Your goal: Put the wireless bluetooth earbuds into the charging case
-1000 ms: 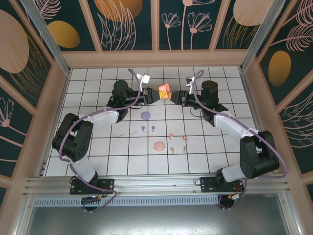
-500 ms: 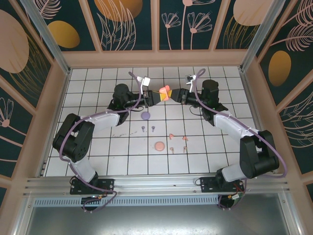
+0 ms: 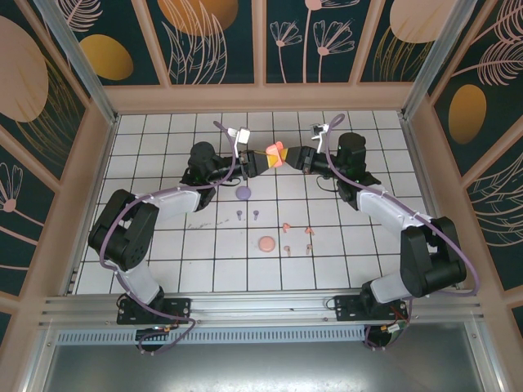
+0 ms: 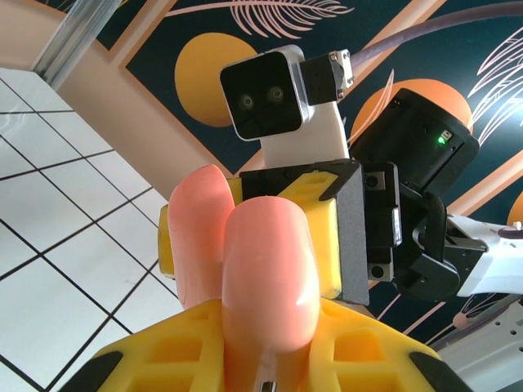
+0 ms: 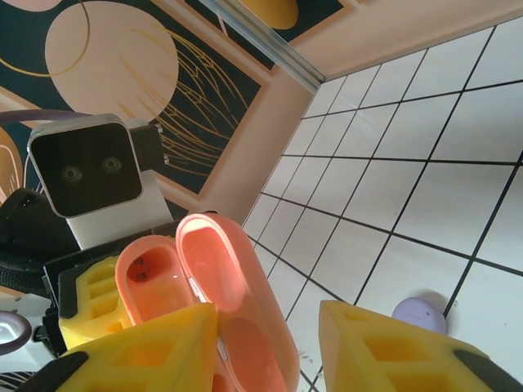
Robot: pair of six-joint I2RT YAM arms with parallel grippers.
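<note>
Salmon-pink charging case (image 3: pixel 274 153), lid open, hangs mid-air. My left tool (image 3: pixel 262 160) is clenched on its body. My right tool (image 3: pixel 288 158) has edged in, jaws parted beside the lid (not gripping). 6 earbuds (image 3: pixel 286 227) sit unmoved on the surface (image 3: pixel 163 245), none inserted.

Noted charging case (image 3: pixel 274 155) as salmon-pink, glossy inside. Logged fingers (image 5: pixel 384 347) of right gripper (image 5: pixel 265 322) as yellow, black-trimmed. Counted earbuds (image 3: pixel 286 226): two lilac, four salmon-pink. Saw one lilac disc (image 3: pixel 243 193), one salmon-pink disc (image 3: pixel 265 244). Recorded tabletop (image 3: pixel 163 245) as white tiles, dark grout; walls (image 3: pixel 343 41) dark teal with orange circles, pale leaf outlines.
</note>
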